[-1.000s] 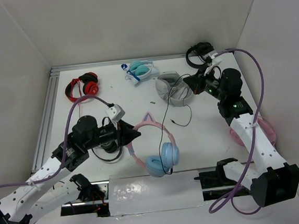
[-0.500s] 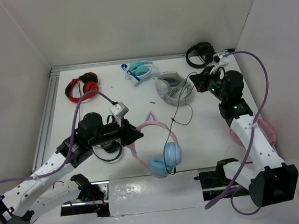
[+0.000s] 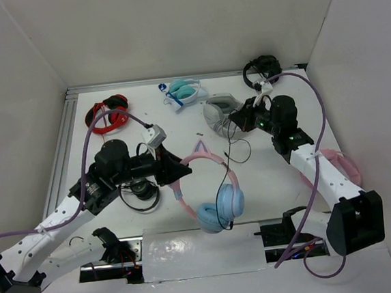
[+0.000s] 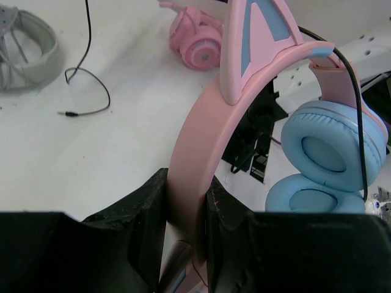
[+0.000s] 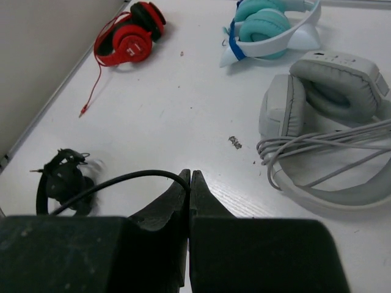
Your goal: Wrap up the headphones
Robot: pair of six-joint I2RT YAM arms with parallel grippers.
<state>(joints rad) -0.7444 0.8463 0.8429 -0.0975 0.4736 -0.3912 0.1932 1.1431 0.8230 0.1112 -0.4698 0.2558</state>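
Observation:
The headphones (image 3: 213,186) have a pink cat-ear headband (image 4: 201,140) and light blue ear cups (image 4: 333,146). My left gripper (image 3: 177,170) is shut on the headband and holds the headphones lifted above the table's near middle, cups hanging toward the front edge. Their thin black cable (image 3: 227,154) runs up to my right gripper (image 3: 236,117), which is shut on it (image 5: 134,178) over the table's back right. The cable's loose plug end lies on the table (image 4: 67,113).
Grey headphones (image 3: 223,113) with a coiled grey cord lie under the right gripper. Teal-and-white headphones (image 3: 184,90), red ones (image 3: 108,113) and black ones (image 3: 260,67) lie at the back. All-pink headphones (image 3: 341,164) are at right; a black set (image 3: 139,191) is under the left arm.
My left gripper has lifted and swung the headphones a little to the right. My right gripper has moved left over the grey headphones, drawing the black cable with it.

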